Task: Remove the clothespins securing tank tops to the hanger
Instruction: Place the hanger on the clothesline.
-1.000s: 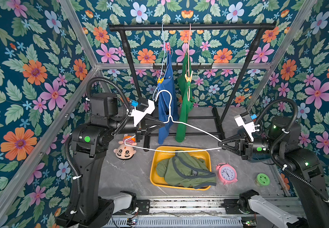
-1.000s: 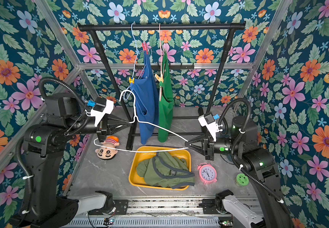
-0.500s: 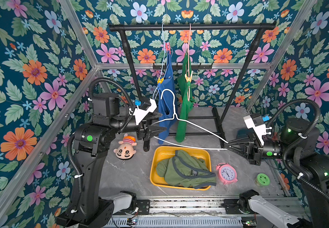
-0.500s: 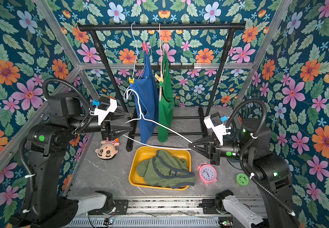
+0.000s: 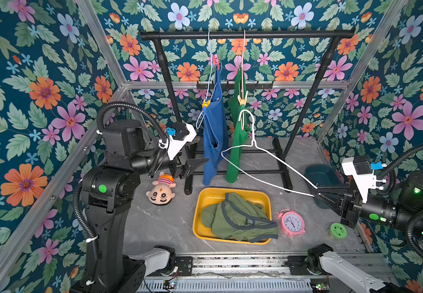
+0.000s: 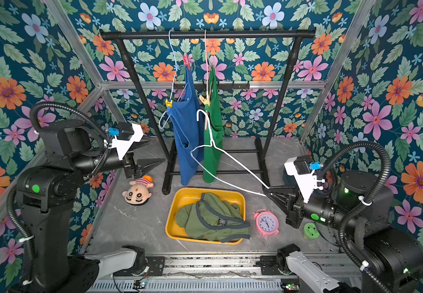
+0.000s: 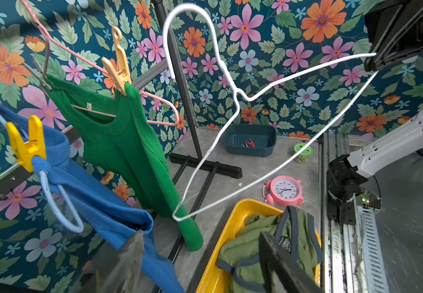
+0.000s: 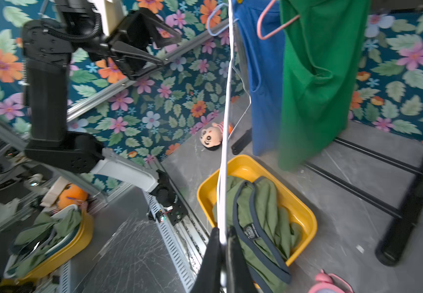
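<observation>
The left gripper (image 6: 160, 151) let go (open now); only the right gripper (image 5: 317, 194) pinched the bare hanger (image 7: 238, 94). Tops (image 5: 215, 137) on the rack (image 5: 281, 33) stayed pinned.

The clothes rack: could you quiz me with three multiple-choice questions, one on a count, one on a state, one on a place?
1. How many shirts hang from the rack? A three, B one, C two.
2. The white hanger is: A held at one end by the right gripper, B hooked on the rack, C carrying a shirt.
3. Where is the olive shirt? A on the rack, B in the yellow tray, C on the white hanger.
Answers: 1 C, only the blue shirt and green shirt hang; 2 A, shut jaws hold its tip; 3 B, it lies in the tray.
</observation>
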